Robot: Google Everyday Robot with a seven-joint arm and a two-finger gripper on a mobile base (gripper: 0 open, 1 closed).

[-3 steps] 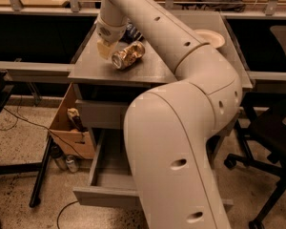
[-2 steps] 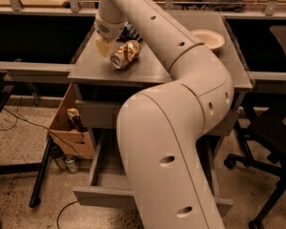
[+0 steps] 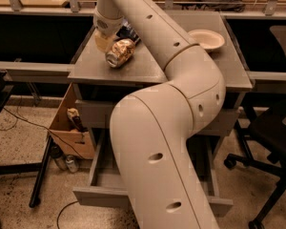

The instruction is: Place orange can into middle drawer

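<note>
The orange can (image 3: 120,52) lies on its side on the grey cabinet top (image 3: 133,70), near the front left, coppery with whitish patches. My gripper (image 3: 104,41) reaches down at the can's left end, touching or nearly touching it. The middle drawer (image 3: 101,196) is pulled out at the bottom of the cabinet. Its inside shows bare at the left, and my arm hides the rest. The other grey drawer front (image 3: 93,113) above it is closed.
A dark blue snack bag (image 3: 129,32) lies just behind the can. A white paper plate (image 3: 206,39) sits at the back right of the top. A cardboard box (image 3: 69,130), small cans (image 3: 71,164) and a black stand leg (image 3: 42,178) are at the left. An office chair (image 3: 271,137) stands at the right.
The gripper and the can have shifted slightly to the left on the cabinet top. My arm's big elbow section has swung a little to the left. The plate has not moved.
</note>
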